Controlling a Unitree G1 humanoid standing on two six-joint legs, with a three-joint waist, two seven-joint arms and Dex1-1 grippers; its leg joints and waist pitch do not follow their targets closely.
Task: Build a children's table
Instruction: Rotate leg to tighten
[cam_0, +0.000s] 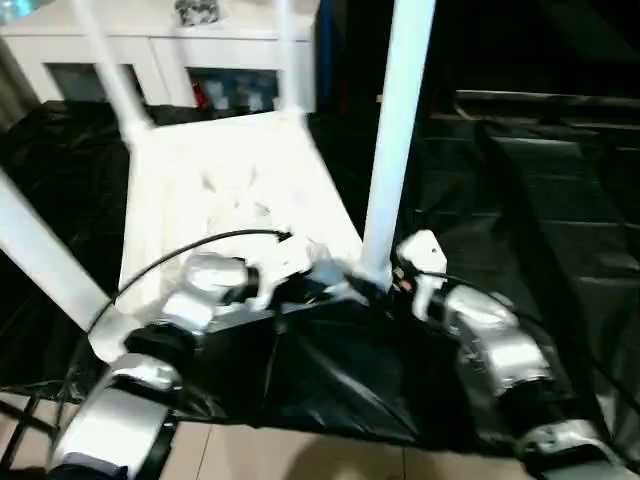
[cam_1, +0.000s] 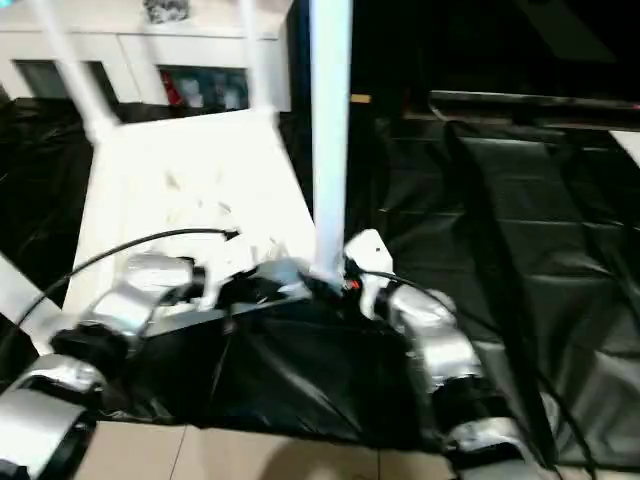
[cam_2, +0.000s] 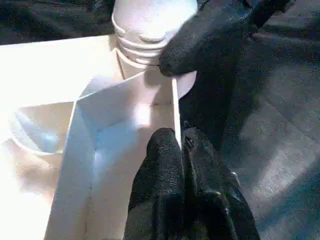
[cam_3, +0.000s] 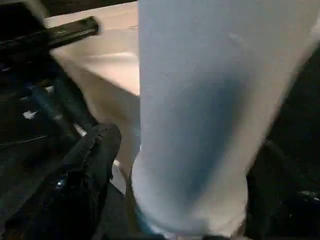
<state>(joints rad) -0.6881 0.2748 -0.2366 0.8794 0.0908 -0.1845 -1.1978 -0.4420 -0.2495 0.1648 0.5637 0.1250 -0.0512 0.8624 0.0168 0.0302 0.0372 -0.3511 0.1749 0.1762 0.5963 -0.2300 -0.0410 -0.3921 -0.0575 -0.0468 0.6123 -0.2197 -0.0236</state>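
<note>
The white tabletop lies upside down on a black sheet, rim up. Legs stand in its corner sockets: far left leg, far right leg, near left leg and near right leg. My left gripper is shut on the rim wall just beside the near right corner. My right gripper is open around the base of the near right leg, with a finger on one side. The leg's ribbed end sits in the socket, and a right finger presses against it.
The black sheet covers the work surface and hangs over its front edge above tiled floor. A white cabinet stands behind the tabletop. A dark bar runs along the back right. A cable loops over my left forearm.
</note>
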